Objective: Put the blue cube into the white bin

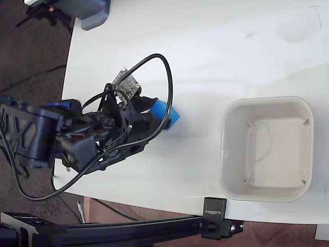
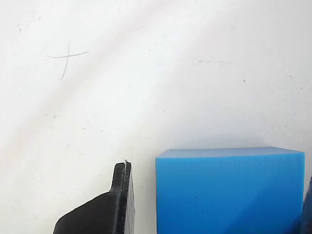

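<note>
Fingers (image 2: 214, 195) straddle the blue cube (image 2: 229, 190), slightly apart, not yet clamped; a loose, off-centre squeeze could twist it free.

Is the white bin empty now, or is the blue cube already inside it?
Empty. The fixed view shows the white bin with a bare floor; the blue cube sits outside it on the table, at the gripper.

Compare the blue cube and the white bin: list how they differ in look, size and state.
The blue cube is bright blue and solid; the white bin is off-white, hollow and open-topped. The cube is far smaller than the bin. The cube sits at the gripper, with one finger beside it in the wrist view; the bin stands alone, nothing inside. Both are on the white table.
</note>
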Action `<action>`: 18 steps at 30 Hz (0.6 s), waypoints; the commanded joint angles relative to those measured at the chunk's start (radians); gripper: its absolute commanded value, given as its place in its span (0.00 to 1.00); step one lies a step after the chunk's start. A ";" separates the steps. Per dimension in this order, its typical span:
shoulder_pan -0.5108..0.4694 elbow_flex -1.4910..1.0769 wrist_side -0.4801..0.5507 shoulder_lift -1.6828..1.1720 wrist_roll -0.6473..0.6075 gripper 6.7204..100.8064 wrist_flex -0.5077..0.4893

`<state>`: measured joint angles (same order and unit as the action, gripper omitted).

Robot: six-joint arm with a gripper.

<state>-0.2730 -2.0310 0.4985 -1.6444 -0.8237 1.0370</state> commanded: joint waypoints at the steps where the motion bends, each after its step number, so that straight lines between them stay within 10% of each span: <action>1: -0.014 0.035 0.018 -0.014 0.000 0.70 -0.008; 18: 0.025 0.008 -0.069 -0.129 0.170 0.43 -0.097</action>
<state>-0.2730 -2.0433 0.4709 -1.6705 -0.6964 0.9587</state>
